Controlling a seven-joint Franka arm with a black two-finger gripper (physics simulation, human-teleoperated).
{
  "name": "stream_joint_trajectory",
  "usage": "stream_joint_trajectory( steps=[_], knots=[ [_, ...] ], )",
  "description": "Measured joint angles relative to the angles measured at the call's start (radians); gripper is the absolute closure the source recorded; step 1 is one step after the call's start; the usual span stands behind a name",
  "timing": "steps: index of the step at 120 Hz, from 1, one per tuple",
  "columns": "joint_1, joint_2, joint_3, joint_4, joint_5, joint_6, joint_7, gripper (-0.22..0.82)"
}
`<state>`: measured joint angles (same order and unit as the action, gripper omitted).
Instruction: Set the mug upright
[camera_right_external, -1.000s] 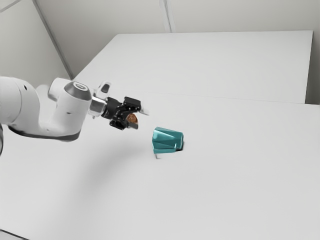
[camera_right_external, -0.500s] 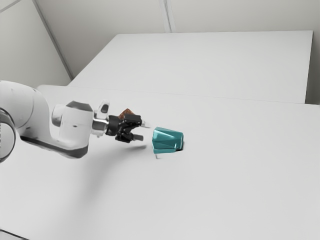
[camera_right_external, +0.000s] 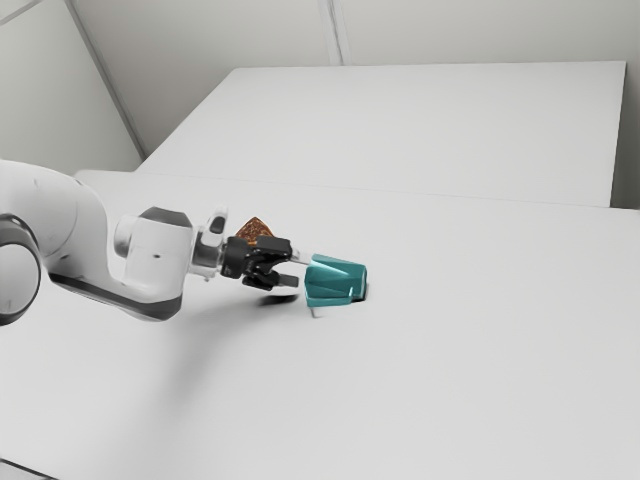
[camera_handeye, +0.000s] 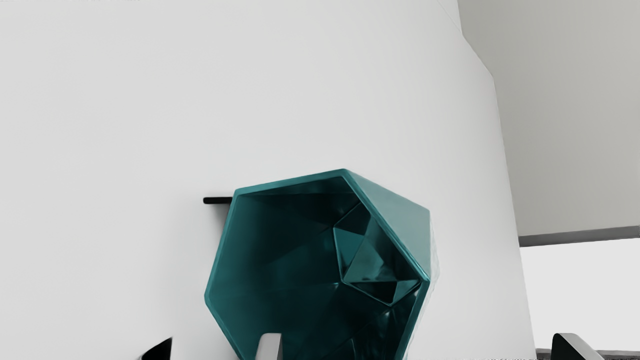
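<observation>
Your tool (camera_right_external: 300, 272) stands spread at the mouth of the mug (camera_right_external: 336, 281), which lies on its side on the bench (camera_right_external: 450, 380); expect something light, stiff and slick-faceted, best pinched firmly across one wall at the rim.

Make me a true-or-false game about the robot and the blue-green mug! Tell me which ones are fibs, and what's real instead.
1. The mug is lying on its side. True.
2. The mug is bright red. False: it is blue-green.
3. The mug's open end faces the gripper. True.
4. The gripper is squeezing the mug. False: it is open and not holding the mug.
5. In the exterior view, a brown thing is partly hidden behind the gripper. True.
6. The brown thing is inside the mug. False: it is outside.
</observation>
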<state>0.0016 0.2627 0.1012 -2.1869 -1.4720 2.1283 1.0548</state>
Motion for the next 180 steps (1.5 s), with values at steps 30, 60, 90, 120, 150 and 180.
stream_joint_trajectory(
  steps=[30, 60, 90, 120, 150, 180],
  knots=[
    [-0.006, 0.009, 0.000, 0.021, -0.006, -0.019, 0.029, 0.02],
    [-0.018, 0.019, -0.001, 0.022, -0.043, -0.042, 0.057, 0.02],
    [-0.029, 0.045, -0.002, 0.022, -0.092, -0.077, 0.093, 0.02],
    [-0.037, 0.056, -0.006, 0.022, -0.134, -0.108, 0.135, 0.02],
    [-0.047, 0.066, -0.009, 0.022, -0.153, -0.116, 0.167, 0.27],
    [-0.048, 0.063, -0.009, 0.027, -0.155, -0.112, 0.188, 0.65]
  ],
)
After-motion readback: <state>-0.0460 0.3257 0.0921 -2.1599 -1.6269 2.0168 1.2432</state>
